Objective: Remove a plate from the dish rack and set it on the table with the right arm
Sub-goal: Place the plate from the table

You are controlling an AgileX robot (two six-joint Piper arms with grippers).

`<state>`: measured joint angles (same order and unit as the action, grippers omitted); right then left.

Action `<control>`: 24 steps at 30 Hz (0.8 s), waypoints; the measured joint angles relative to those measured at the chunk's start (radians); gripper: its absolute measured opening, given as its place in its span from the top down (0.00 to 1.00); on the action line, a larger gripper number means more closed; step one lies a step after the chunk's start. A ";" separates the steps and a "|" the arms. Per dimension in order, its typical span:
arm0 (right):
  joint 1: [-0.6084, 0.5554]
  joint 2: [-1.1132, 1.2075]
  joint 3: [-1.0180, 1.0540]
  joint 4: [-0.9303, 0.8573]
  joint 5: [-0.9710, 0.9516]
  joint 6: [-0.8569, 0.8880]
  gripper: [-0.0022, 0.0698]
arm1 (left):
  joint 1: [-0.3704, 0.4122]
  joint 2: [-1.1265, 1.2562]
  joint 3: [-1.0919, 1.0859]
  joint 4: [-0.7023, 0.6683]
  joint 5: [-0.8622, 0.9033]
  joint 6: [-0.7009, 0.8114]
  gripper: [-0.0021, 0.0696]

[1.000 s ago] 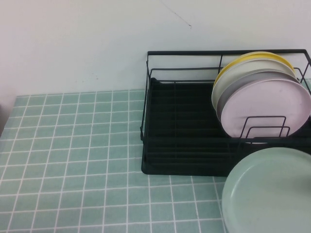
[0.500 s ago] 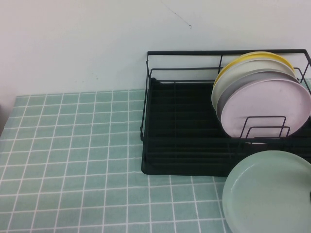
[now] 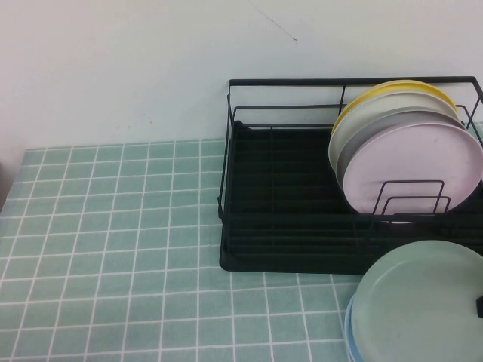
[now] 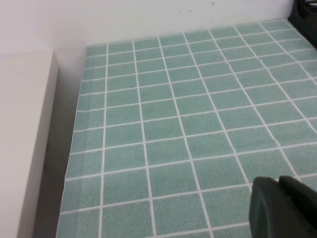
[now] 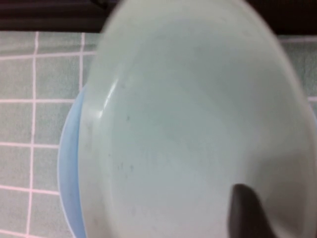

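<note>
The pale mint-green plate [image 3: 419, 305] is at the front right of the tiled table [image 3: 113, 249], just in front of the black wire dish rack [image 3: 249, 226]. It lies over a light blue plate [image 3: 350, 332], slightly tilted. In the right wrist view the plate [image 5: 188, 119] fills the picture, with the light blue plate [image 5: 69, 163] showing under its edge. My right gripper [image 5: 246, 198] is shut on the plate's rim, one dark finger on its upper face; only a dark tip of it [image 3: 480, 305] shows in the high view. My left gripper [image 4: 282, 208] is shut and empty above bare tiles.
The rack holds several upright plates at its right end: a yellow one [image 3: 400, 89], a cream one [image 3: 362, 124], a grey one [image 3: 392, 124] and a pale pink one [image 3: 415, 170]. A white wall stands behind. A pale block [image 4: 22, 139] borders the table's left edge.
The mint-green plate has moved down and a little to the right in the high view, settling toward the light blue plate, whose edge now shows beneath it. The right gripper's tip has come into view.
</note>
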<state>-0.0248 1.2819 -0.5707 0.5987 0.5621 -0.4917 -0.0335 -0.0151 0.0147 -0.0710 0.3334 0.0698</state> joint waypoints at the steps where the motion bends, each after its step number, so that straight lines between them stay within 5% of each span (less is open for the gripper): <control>1: 0.000 0.000 0.000 0.000 -0.001 0.000 0.64 | 0.000 0.000 0.000 0.000 0.000 0.000 0.98; 4: 0.000 0.002 0.000 0.000 -0.001 0.000 0.49 | 0.000 0.000 0.000 0.000 0.000 0.000 0.98; 7: 0.000 0.002 0.000 0.000 0.008 0.000 0.44 | 0.000 0.000 0.000 0.000 0.000 0.000 0.98; 24: 0.000 -0.279 0.000 -0.341 0.177 0.329 0.45 | 0.000 0.000 0.000 0.000 0.000 0.000 0.98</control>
<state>-0.0248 1.0032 -0.5707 0.2579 0.7387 -0.1631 -0.0335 -0.0151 0.0147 -0.0710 0.3334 0.0698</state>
